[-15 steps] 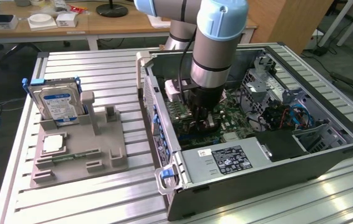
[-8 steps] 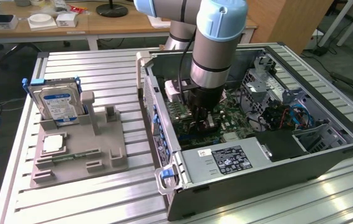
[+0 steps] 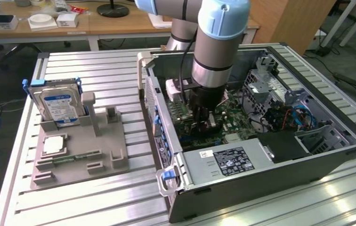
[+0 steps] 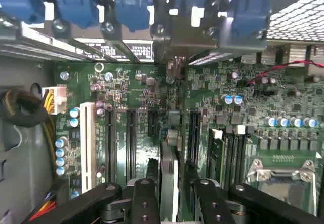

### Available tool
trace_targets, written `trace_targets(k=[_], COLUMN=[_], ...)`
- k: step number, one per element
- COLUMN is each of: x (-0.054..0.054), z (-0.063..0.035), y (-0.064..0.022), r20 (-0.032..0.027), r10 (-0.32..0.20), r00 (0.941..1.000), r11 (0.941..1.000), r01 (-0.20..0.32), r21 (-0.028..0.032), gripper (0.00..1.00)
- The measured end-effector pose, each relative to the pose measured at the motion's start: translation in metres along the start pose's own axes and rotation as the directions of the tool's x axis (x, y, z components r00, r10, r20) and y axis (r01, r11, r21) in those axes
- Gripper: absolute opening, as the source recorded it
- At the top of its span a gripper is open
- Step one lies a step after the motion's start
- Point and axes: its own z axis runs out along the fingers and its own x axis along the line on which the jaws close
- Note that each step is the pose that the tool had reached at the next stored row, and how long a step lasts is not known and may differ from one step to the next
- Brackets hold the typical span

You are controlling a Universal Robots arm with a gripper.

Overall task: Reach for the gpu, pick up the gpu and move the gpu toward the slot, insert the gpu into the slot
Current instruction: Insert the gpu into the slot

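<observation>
Pincer (image 4: 169,193) fingers are being held down inside the open computer case (image 3: 328,155), straddling the gpu (image 4: 168,181), which is standing on edge in a motherboard (image 4: 202,112) expansion slot (image 4: 174,127). Whether the card is being clamped or let go cannot be told. Insertion is being judged nearly done; full seating is not being shown. A hard drive (image 3: 59,106) is being kept on the parts tray (image 3: 80,165).

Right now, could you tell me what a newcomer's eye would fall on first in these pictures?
The arm plunging into the open computer case on the slatted table. Its gripper sits low over the green motherboard, with the gpu standing edge-on between the fingers. On the exterior view's left, a blue-labelled hard drive stands upright in a grey holder.
</observation>
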Motion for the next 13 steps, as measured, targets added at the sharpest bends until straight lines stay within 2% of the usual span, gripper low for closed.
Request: trace_targets(k=[11,13], x=[-0.001,-0.001], z=[-0.0439,-0.045], y=[-0.0024,-0.0024], r20=[-0.0005,-0.0002], r10=[0.0,0.0], r00=[1.0,1.0], r11=[1.0,1.0], r01=[0.0,0.0], r21=[0.0057,0.007], gripper=[0.34,0.34])
